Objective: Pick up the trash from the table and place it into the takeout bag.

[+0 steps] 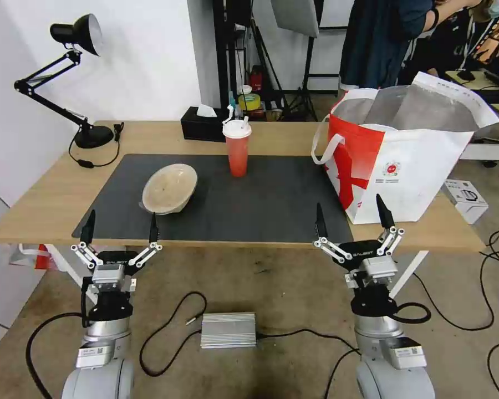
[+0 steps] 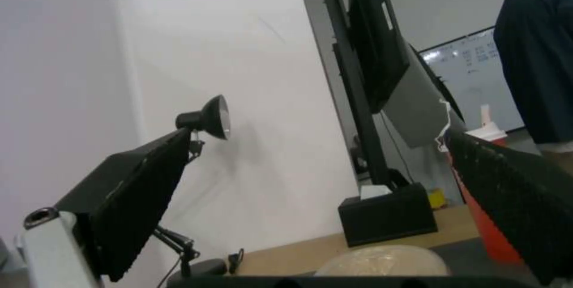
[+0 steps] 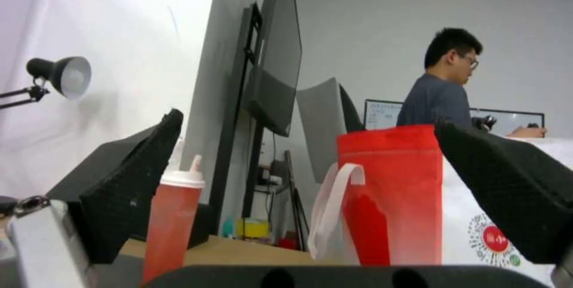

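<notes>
My left gripper [image 1: 119, 228] and right gripper [image 1: 352, 221] hover low in frame, fingers spread wide, ready to reach. The beige plastic bowl [image 1: 169, 188] sits left of centre, the red drink cup [image 1: 238, 148] mid-frame; the takeout bag [image 1: 405, 149] stands open at right to receive them.

"GALBOT" on left gripper [image 1: 120, 228] and right gripper [image 1: 353, 225] bodies (takeout bag [image 1: 421, 166] print illegible).

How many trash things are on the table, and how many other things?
Trash: 2, the beige bowl and red drink cup
Bags: 1, the takeout bag
Tissue boxes: 1
Lamps: 1
Total: 5
</notes>
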Robot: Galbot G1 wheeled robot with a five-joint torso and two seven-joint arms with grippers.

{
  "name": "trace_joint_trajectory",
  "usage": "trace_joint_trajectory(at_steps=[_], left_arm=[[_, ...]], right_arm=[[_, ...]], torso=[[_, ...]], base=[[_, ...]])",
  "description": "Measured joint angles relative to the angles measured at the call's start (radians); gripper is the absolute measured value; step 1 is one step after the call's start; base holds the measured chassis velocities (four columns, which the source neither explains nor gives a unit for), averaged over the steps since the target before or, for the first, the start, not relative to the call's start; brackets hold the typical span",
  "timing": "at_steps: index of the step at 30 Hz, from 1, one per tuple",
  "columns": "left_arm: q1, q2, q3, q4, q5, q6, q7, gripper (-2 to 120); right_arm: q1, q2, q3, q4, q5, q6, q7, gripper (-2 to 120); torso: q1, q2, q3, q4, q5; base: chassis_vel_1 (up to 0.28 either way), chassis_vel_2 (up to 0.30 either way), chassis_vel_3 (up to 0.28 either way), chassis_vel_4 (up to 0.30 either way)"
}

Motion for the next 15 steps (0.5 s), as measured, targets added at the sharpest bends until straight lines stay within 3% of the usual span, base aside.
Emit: trace_joint_trajectory(at_steps=[15], left_arm=[[0.003, 0.000, 0.001, 0.000, 0.003, 0.000, 0.000, 100]], right_arm=[[0.001, -0.001, 0.001, -0.035, 0.002, 0.028, -0.002, 100]], torso=[[0.000, 0.000, 0.000, 0.0000, 0.0000]], base=[[0.000, 0.000, 0.000, 0.000]])
